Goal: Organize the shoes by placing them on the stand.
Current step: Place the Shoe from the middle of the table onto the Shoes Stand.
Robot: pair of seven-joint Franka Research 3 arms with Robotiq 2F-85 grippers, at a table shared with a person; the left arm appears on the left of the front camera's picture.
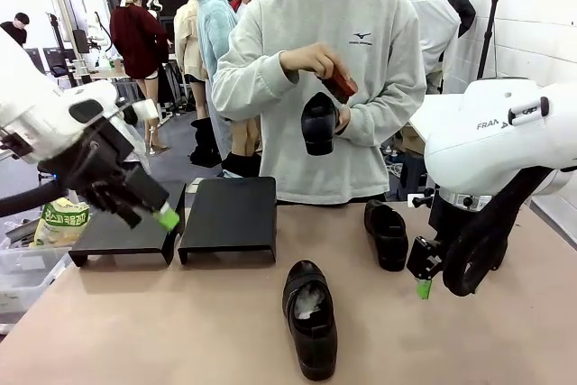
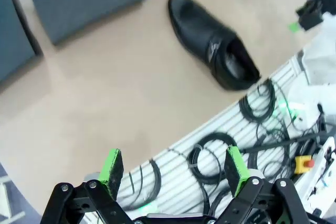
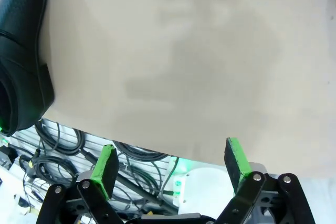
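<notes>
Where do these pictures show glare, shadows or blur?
Front view: even indoor light, soft sheen on the black glossy leather shoe nearest the camera. Left wrist view: the same shoe glints, its edges slightly soft. Right wrist view: faint grey shadows on the beige table top.

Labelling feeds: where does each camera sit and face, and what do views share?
Front: fixed between the arms, facing across the table at the person holding a shoe; left gripper and right gripper at the sides.
Left wrist: on left arm, looking down past its open fingers at the near shoe.
Right wrist: on right arm, looking down past its open fingers at table.
Shared: the near shoe, in front and left wrist.
</notes>
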